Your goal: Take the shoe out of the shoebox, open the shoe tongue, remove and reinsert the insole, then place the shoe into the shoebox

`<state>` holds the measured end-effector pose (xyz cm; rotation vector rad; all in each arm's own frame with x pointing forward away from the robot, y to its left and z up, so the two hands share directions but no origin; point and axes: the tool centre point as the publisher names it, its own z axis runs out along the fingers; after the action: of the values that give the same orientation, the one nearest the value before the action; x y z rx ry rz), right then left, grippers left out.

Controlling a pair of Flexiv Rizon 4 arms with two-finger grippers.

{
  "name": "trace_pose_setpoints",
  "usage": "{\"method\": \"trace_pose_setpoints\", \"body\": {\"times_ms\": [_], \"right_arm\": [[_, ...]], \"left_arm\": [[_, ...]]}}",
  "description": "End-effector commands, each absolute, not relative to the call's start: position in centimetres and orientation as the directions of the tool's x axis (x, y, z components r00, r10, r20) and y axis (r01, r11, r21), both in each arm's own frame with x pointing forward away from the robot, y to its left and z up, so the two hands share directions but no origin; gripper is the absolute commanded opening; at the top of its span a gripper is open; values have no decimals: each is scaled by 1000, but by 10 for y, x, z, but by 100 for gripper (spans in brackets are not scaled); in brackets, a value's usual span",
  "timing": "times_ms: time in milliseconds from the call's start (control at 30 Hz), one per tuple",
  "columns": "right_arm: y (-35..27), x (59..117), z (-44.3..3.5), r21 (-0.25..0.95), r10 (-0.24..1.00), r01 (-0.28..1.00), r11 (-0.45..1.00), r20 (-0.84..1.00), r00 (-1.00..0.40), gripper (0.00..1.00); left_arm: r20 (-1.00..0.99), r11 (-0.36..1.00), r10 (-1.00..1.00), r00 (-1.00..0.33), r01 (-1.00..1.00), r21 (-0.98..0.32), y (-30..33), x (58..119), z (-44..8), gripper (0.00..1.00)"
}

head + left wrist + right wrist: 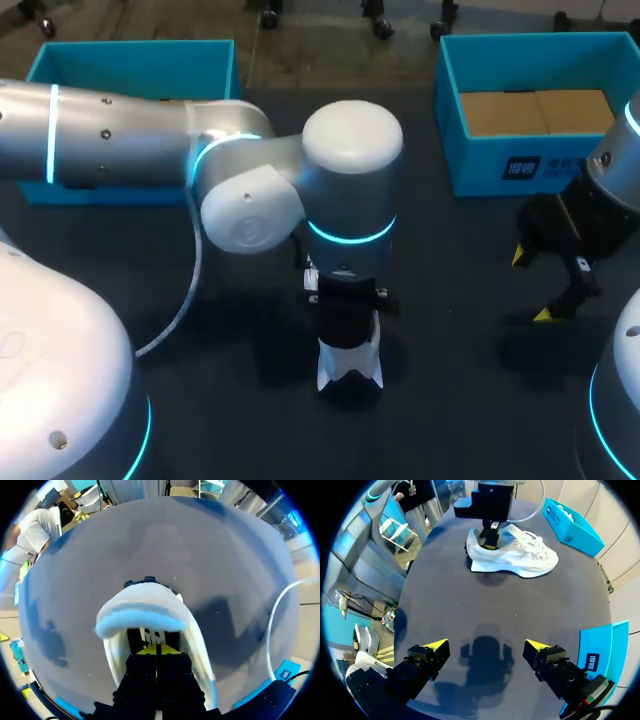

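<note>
The left gripper (157, 650) sits closed inside the heel opening of the shoe (512, 557). The right gripper (486, 651) hangs open above the surface (470, 605), well apart from it.

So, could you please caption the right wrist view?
Right fingers open above the table; left fingers inside the white shoe.

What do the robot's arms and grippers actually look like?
Both arms are chunky rounded tubes in silver and white, the left arm and right arm each ringed with glowing cyan bands at the joints. A pale grey cable trails from the left one. The left gripper and right gripper are black and blocky, with two fingers tipped in bright yellow.
</note>
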<state>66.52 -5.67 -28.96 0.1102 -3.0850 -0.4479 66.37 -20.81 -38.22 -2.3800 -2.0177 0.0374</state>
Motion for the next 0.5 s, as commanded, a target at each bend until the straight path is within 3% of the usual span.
{"method": "trace_pose_setpoints", "body": {"times_ms": [33,500], "right_arm": [[-57,665,-290,283,-73,-67,957,11,-997,100],[-57,665,-290,283,-73,-67,957,11,-997,100]], "left_arm": [[12,-147,989,147,989,-11,-201,664,-359,0],[10,-144,989,145,989,-35,-190,663,-336,0]]}}
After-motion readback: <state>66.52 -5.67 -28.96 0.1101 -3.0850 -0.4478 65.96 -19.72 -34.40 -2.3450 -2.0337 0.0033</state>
